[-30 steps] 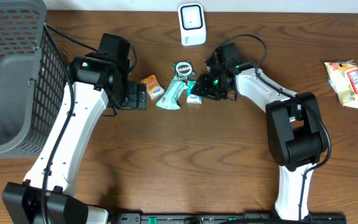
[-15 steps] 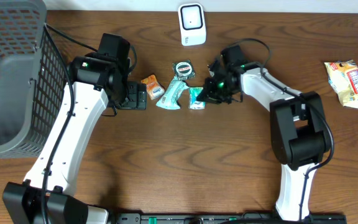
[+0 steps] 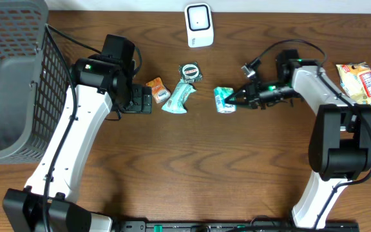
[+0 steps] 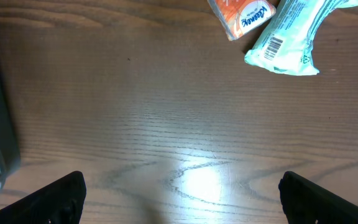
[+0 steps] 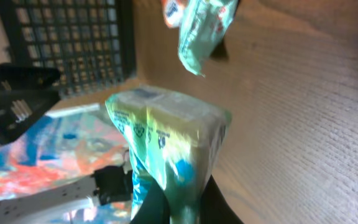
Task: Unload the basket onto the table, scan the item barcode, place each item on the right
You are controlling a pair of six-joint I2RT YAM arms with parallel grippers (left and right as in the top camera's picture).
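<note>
Green snack packet (image 3: pixel 223 100) is being pinched in the right gripper's (image 3: pixel 236 98) closed jaws, probably for the white scanner (image 3: pixel 199 24); left gripper (image 4: pixel 182 202) is being held wide open, empty.

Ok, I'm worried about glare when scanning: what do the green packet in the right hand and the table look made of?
Green packet: probably thin glossy plastic film; it crinkles and catches light. Table: wood or wood-look laminate, semi-gloss; grain lines and a bright reflection show.
</note>
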